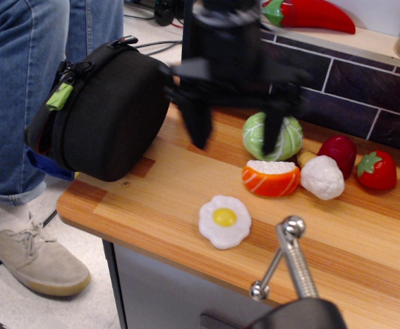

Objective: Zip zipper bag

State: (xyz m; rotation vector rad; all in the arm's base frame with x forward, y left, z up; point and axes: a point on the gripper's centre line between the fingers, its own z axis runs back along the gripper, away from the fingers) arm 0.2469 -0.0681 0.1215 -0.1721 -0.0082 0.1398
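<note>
The zipper bag (110,113) is a large black rounded case standing on its side at the left end of the wooden table. Its lime-green pull tab (60,96) hangs near the top left of the zipper, and a slit of red lining shows at the left edge. My gripper (237,140) is blurred with motion, open and empty, fingers pointing down just right of the bag, above the table. The left finger (198,123) hangs close to the bag's right side.
Toy foods lie below and right of the gripper: a fried egg (224,221), a salmon piece (271,178), a green cabbage (273,136), a white piece (322,177), a strawberry (377,170). A person's jeans-clad legs (28,62) stand behind the bag. A metal clamp (290,260) sits in front.
</note>
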